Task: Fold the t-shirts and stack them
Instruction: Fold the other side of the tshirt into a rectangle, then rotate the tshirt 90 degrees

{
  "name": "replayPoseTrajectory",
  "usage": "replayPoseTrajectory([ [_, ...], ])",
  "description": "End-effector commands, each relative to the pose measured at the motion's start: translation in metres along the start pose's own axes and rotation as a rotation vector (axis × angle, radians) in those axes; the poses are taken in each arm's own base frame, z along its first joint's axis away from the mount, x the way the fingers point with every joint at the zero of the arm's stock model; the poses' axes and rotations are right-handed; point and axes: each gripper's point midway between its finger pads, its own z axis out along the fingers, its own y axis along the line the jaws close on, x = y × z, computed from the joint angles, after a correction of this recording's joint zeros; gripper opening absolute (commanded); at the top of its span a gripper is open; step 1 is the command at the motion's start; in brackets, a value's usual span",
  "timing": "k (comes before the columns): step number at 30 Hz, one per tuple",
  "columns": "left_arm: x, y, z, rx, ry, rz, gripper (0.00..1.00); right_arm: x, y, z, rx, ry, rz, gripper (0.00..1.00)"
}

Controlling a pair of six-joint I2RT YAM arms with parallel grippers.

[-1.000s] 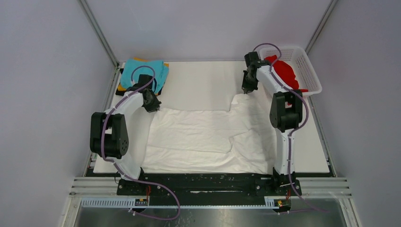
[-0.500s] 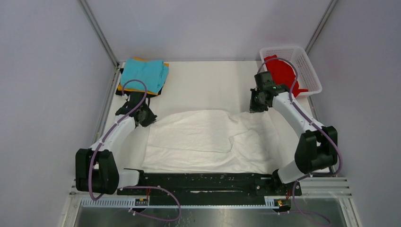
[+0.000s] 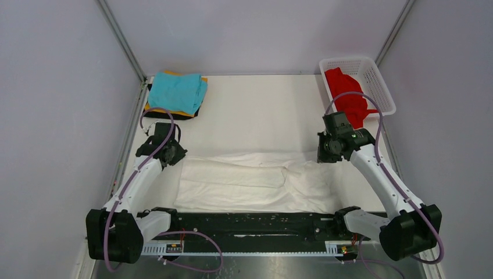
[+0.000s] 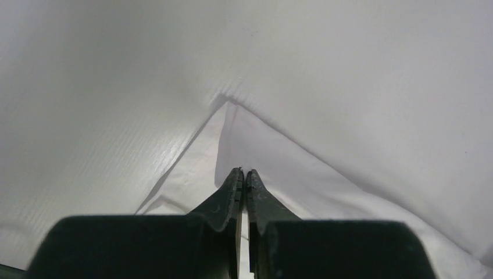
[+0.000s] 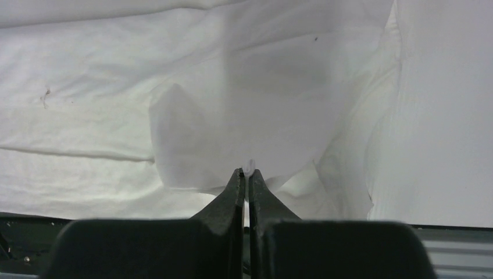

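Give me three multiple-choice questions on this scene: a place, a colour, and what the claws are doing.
1. Where is the red t-shirt? A in the basket; B on the wall; C at the near edge.
2. What colour tops the folded stack? A black; B teal; C red.
3. The left gripper and right gripper are: A wide open; B shut on the white t-shirt; C shut on nothing.
Answers: A, it lies in the basket; B, teal lies uppermost; B, wrist views show white cloth pinched.

The white table [image 3: 256, 110] has a big white t-shirt [image 3: 232, 180] lying near the front. A pile of folded shirts [image 3: 176, 93] sits far left, and a basket [image 3: 381, 86] far right.
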Motion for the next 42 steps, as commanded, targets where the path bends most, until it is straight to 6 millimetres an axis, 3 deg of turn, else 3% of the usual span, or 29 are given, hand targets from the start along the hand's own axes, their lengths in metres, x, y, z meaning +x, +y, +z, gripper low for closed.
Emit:
replayPoseTrajectory([
  [1, -0.002, 0.016, -0.003, -0.056, -0.045, -0.042, 0.0, 0.021, -0.007, -0.014, 0.011, 0.034, -0.007, 0.0],
  [8, -0.003, 0.025, -0.004, -0.078, -0.065, -0.065, 0.0, 0.053, 0.006, -0.018, -0.1, 0.114, 0.014, 0.0],
  [17, 0.015, 0.039, 0.006, -0.116, -0.033, -0.079, 0.0, 0.095, -0.007, -0.01, -0.036, 0.233, 0.073, 0.03],
  [20, 0.02, 0.044, 0.009, -0.138, -0.028, -0.088, 0.03, 0.113, -0.011, -0.005, 0.0, 0.282, 0.089, 0.13],
  [21, 0.021, 0.046, 0.01, -0.145, -0.028, -0.091, 0.09, 0.12, -0.011, -0.003, 0.003, 0.301, 0.09, 0.2],
  [23, 0.021, 0.052, 0.009, -0.174, -0.039, -0.106, 0.15, 0.132, -0.01, -0.001, 0.009, 0.338, 0.091, 0.25],
  [25, 0.017, 0.057, 0.006, -0.192, -0.065, -0.125, 0.29, 0.14, -0.01, -0.002, 0.012, 0.352, 0.085, 0.39],
  [29, 0.001, 0.048, -0.008, -0.147, -0.124, -0.149, 0.68, 0.127, -0.011, -0.008, 0.0, 0.265, 0.072, 0.61],
  [31, -0.005, 0.039, -0.015, -0.109, -0.132, -0.151, 0.88, 0.11, -0.006, -0.01, -0.024, 0.181, 0.068, 0.78],
  [32, -0.007, 0.032, -0.017, -0.081, -0.127, -0.148, 0.96, 0.101, -0.003, -0.012, -0.041, 0.145, 0.071, 0.97],
  [35, -0.005, 0.008, -0.021, 0.029, -0.07, -0.11, 0.99, 0.08, 0.018, -0.017, -0.139, 0.067, 0.085, 0.99],
  [39, 0.008, -0.01, -0.02, 0.119, 0.012, -0.081, 0.99, 0.07, 0.07, -0.03, -0.425, 0.082, 0.055, 1.0],
  [42, 0.018, -0.015, -0.016, 0.158, 0.048, -0.072, 0.99, 0.074, 0.077, -0.028, -0.386, 0.068, -0.075, 1.0],
])
